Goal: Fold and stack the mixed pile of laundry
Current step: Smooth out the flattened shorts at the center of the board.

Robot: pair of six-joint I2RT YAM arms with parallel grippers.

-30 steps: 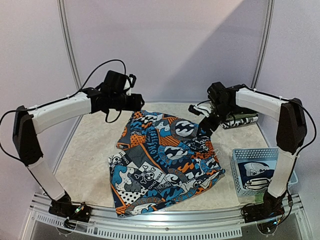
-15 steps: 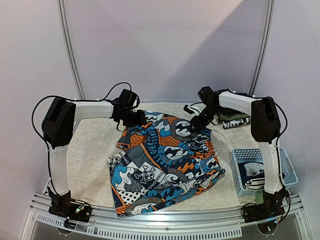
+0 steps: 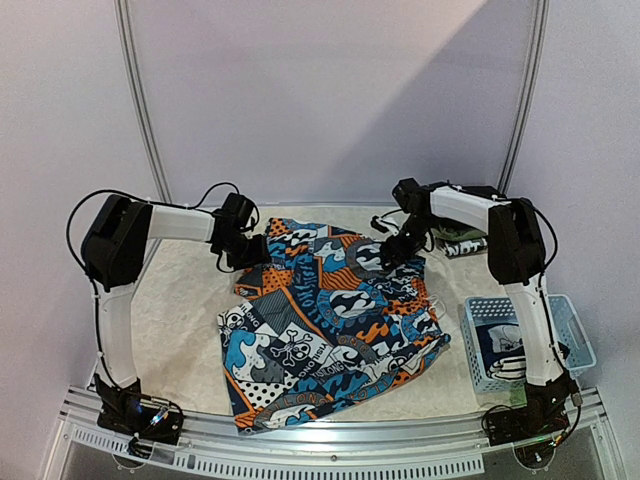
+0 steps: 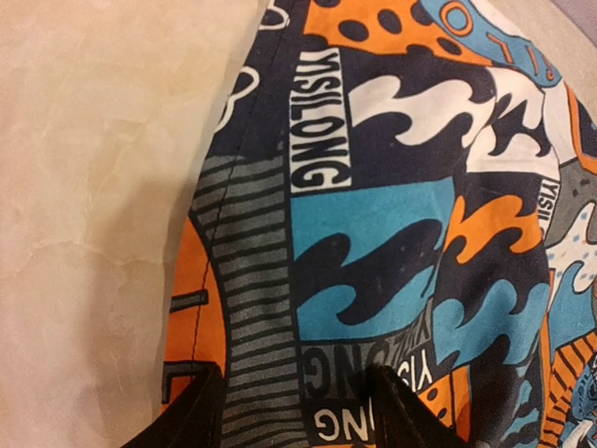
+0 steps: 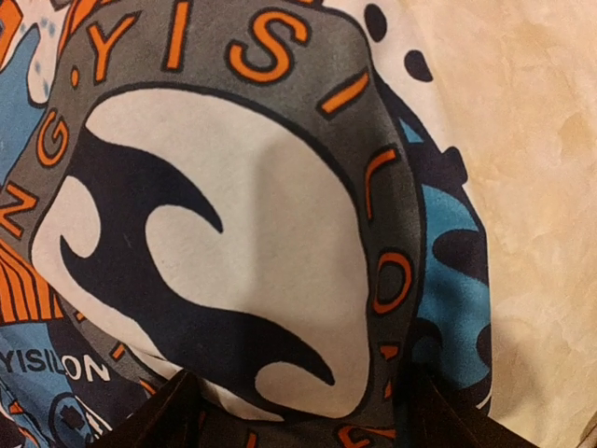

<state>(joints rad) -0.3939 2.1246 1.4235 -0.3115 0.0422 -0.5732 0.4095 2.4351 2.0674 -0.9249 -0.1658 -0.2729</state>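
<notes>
My left gripper [image 4: 297, 415], half open, and my right gripper [image 5: 298, 411], wider, rest on the far corners of the orange, blue and white cartoon-print cloth garment [image 3: 330, 320], which lies spread on the beige marbled table [image 3: 170, 300]; neither grips it.

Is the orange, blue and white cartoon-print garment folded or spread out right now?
Spread out. The orange, blue and white cartoon-print garment lies opened wide on the marbled table, edges rumpled.
</notes>
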